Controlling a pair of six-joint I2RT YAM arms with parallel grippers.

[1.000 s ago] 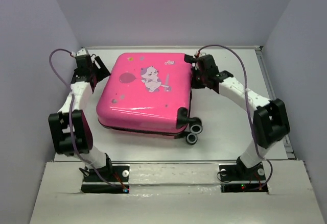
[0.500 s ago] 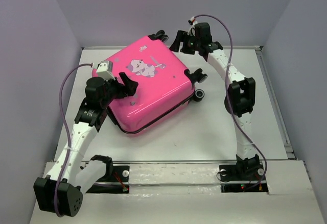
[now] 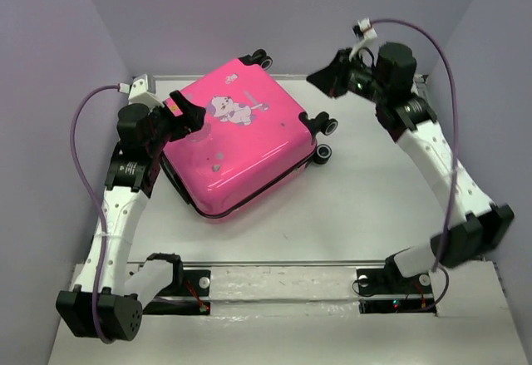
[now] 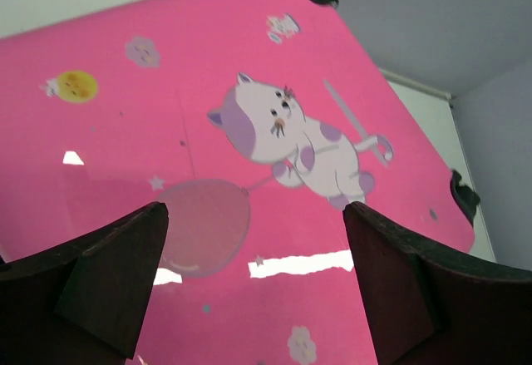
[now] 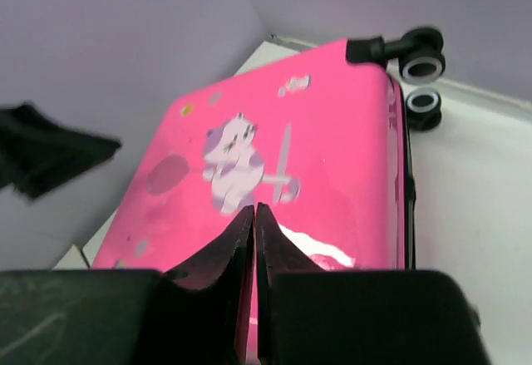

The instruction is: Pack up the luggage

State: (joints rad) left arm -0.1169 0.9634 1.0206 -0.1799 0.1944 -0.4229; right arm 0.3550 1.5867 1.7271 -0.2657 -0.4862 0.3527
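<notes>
The closed suitcase [image 3: 241, 145] lies flat on the surface [image 3: 366, 207] just beneath the left jaws, spread wide and empty: the nearer pair. Its long axis slants away from the right jaws, pinched together on nothing beyond its wheels [image 3: 322, 124].

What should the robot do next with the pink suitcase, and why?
Probably lower the left gripper onto the edge of the suitcase and take hold. Its jaws stand wide open just above the lid. The suitcase lies flat and closed on the table, and the right gripper is shut and raised off the far corner, touching nothing.
</notes>
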